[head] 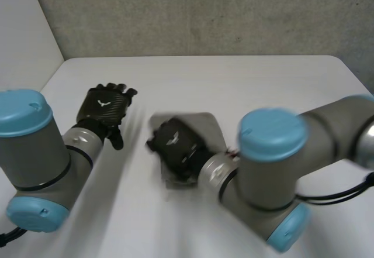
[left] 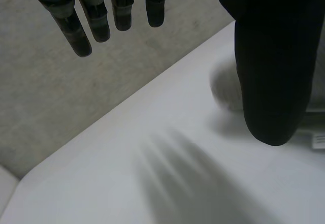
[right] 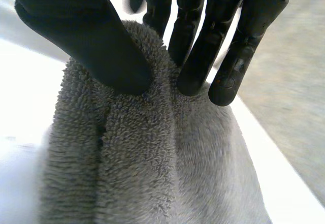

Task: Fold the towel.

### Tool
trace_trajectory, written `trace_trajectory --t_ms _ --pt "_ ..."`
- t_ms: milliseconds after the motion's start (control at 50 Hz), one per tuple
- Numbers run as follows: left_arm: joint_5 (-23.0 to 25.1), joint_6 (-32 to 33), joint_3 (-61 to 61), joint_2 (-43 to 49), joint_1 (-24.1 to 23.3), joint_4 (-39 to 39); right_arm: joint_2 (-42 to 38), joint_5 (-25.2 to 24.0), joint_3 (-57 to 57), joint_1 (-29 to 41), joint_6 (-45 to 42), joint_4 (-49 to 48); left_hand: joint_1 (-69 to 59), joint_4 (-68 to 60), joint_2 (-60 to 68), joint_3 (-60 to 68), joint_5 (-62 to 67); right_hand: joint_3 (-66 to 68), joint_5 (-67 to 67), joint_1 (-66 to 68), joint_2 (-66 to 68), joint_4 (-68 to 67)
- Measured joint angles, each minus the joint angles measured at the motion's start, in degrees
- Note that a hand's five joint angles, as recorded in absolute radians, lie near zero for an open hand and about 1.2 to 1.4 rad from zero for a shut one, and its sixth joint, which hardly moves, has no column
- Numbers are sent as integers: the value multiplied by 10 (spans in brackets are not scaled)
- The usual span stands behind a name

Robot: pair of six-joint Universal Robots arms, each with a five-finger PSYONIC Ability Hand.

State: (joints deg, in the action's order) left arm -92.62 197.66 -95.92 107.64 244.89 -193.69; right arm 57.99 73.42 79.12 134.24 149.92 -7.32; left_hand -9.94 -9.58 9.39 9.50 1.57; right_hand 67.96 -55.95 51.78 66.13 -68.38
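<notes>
A small grey towel (head: 208, 126) hangs bunched over the white table (head: 245, 76), near the middle. My right hand (head: 175, 144) holds it up off the table and covers most of it. In the right wrist view the thumb (right: 91, 41) and the fingers (right: 195, 56) pinch a raised ridge of the fluffy towel (right: 152, 168) between them. My left hand (head: 105, 106) hovers over bare table to the left of the towel, apart from it. Its fingers (left: 86, 26) are straight and spread, with the thumb (left: 274, 61) held wide, and it holds nothing.
A grey wall (head: 204, 12) stands behind the table's far edge. Both grey arms with light-blue caps (head: 272, 132) reach in from the near side. Bare table (left: 152, 183) lies under my left hand.
</notes>
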Motion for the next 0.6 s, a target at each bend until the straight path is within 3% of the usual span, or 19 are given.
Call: trace_trajectory --t_ms 20,40,80,100,140,180,260,380,480,600 --pt "-3 0 -4 -4 5 0 -21 3 -6 20 -14 1 0 0 0 0 0 -3 2 -2 -5 4" --pt "-6 -1 -6 -7 8 0 -36 9 -10 33 -26 1 0 0 0 0 0 -116 91 -74 -109 107" --pt "-7 -1 -8 -8 11 0 -44 15 -13 38 -33 1 0 0 0 0 0 -116 91 -74 -109 107" --pt "-8 -1 -9 -10 12 1 -52 28 -15 43 -40 1 0 0 0 0 0 -361 340 -291 -359 367" --pt "-8 -1 -10 -10 12 1 -53 44 -16 45 -41 1 0 0 0 0 0 -403 383 -322 -413 412" --pt "-8 -1 -9 -11 10 1 -44 65 -15 44 -33 1 0 0 0 0 0 -546 516 -398 -527 547" --pt "-6 -1 -1 -10 2 0 4 101 -3 28 27 1 0 0 0 0 0 -558 527 -400 -535 551" --pt "-6 -8 27 -6 -23 0 65 105 26 -28 148 4 0 0 0 0 0 -558 528 -400 -535 551" --pt "-7 -40 55 0 -51 3 94 68 39 -88 238 27 0 0 0 0 0 -558 528 -400 -535 551" --pt "-8 -88 71 21 -76 11 78 12 25 -132 276 64 0 0 0 0 0 -558 528 -400 -535 551"
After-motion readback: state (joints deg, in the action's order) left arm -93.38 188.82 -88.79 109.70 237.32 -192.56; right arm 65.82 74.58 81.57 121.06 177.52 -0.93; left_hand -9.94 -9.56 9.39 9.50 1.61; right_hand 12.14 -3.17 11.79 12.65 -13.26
